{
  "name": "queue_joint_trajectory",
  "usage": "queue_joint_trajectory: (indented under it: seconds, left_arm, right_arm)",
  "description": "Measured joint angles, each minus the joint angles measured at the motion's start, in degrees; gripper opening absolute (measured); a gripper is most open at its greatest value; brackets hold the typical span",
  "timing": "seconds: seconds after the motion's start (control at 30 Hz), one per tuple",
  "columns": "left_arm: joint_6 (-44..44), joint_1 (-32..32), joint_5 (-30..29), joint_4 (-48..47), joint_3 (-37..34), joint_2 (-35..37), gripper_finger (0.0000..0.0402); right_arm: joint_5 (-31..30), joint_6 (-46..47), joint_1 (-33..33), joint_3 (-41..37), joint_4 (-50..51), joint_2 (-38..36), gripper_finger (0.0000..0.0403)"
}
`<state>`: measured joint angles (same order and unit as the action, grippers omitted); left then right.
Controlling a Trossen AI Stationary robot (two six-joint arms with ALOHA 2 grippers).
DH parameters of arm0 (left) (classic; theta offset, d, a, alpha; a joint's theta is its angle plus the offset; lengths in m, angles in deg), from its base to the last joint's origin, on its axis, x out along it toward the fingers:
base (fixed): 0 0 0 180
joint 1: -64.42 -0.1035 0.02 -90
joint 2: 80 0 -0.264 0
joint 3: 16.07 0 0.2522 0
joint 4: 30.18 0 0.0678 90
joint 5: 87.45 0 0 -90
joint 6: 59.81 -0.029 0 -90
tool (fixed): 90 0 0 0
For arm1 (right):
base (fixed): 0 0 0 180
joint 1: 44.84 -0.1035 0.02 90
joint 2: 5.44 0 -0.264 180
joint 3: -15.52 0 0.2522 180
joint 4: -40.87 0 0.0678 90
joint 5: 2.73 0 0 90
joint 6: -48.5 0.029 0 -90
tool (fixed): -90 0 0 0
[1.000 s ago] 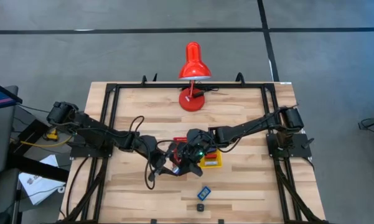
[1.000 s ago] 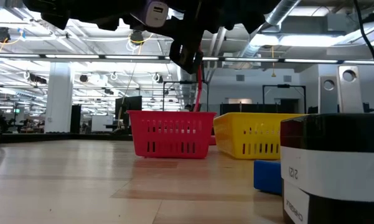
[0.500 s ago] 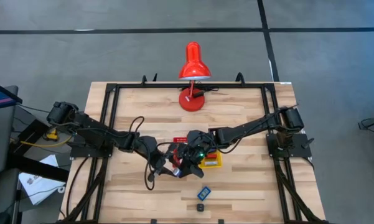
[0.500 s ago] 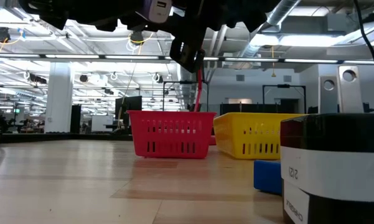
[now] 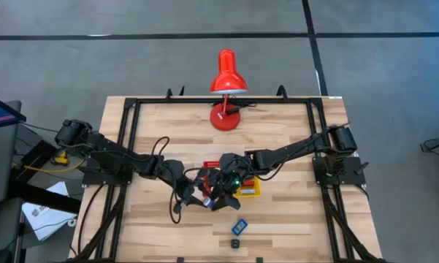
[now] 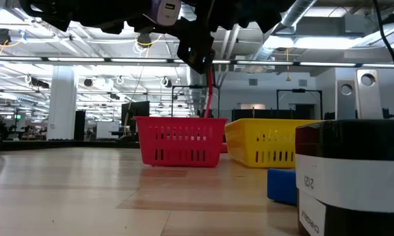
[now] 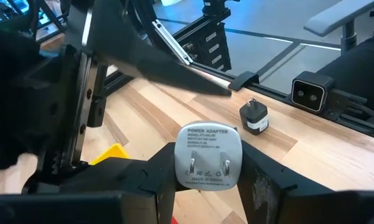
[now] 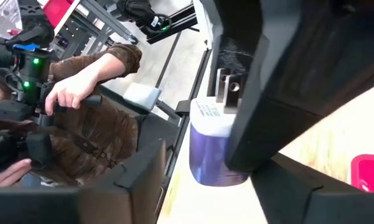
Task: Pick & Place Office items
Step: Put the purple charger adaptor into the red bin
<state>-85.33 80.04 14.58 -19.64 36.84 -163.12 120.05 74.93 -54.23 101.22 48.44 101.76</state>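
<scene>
My left gripper (image 7: 208, 177) is shut on a white power adapter (image 7: 208, 154) above the table's middle, just on the near side of the red tray (image 5: 212, 167). My right gripper (image 8: 216, 186) is open beside it. Its two fingers stand on either side of the same adapter (image 8: 215, 146) without clearly touching it. In the high view both grippers (image 5: 204, 196) (image 5: 221, 190) meet beside the yellow tray (image 5: 249, 188). A blue flat item (image 5: 239, 226) and a black-and-white adapter (image 5: 235, 242) lie on the table near its near edge. My left gripper pinches the white adapter's body (image 7: 182, 163) between its two fingers, one on each side face. The pronged, labelled face (image 7: 209, 169) points back toward the wrist. The adapter is lifted clear of the table.
The red desk lamp (image 5: 226, 73) stands at the far edge. In the low view the red tray (image 6: 180, 141) and the yellow tray (image 6: 269, 144) sit side by side, with the black-and-white adapter (image 6: 354, 177) close to the camera. A person (image 8: 93, 81) is beside the table.
My right gripper has opened wider around the adapter held by my left gripper. The left arm has hardly moved.
</scene>
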Motion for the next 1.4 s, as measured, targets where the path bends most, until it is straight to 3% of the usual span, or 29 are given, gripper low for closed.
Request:
queue_joint_trajectory:
  seconds: [0.23, 0.4, 0.57, 0.7, 0.87, 1.0, 1.2, 1.4]
  left_arm:
    - [0.37, 0.00, -0.01, -1.39, -0.07, 0.23, 0.0128]
    - [2.19, 0.05, -0.63, -2.61, -0.07, 2.41, 0.0128]
    - [3.78, -1.11, -14.20, -5.01, -0.04, 3.30, 0.0128]
    - [7.97, -3.57, -14.57, -5.90, 0.09, 1.82, 0.0128]
    - [8.43, -7.03, -13.86, -6.48, 2.82, -0.64, 0.0128]
    - [9.62, -9.66, -10.84, -11.02, 7.32, -5.47, 0.0128]
    - [9.70, -11.73, -10.60, -19.40, 13.92, -12.87, 0.0129]
    - [10.82, -12.23, -10.72, -22.67, 15.79, -14.47, 0.0130]
  right_arm:
    - [-1.17, -3.21, 0.83, 0.05, 4.81, -0.88, 0.0303]
    - [-8.67, -7.41, 0.40, 0.04, 16.11, -3.69, 0.0327]
    - [-16.87, -9.78, -2.73, -1.55, 24.51, -9.19, 0.0334]
    - [-18.73, -5.93, -4.80, -10.66, 19.55, -16.97, 0.0330]
    - [-31.58, -0.28, -7.69, -25.72, 7.16, -29.17, 0.0323]
    - [-38.19, 1.99, -9.90, -34.69, -1.64, -36.45, 0.0322]
    - [-43.11, 2.13, -10.50, -39.61, -3.97, -42.05, 0.0322]
    - [-43.19, 1.71, -10.21, -40.03, -4.33, -41.56, 0.0322]
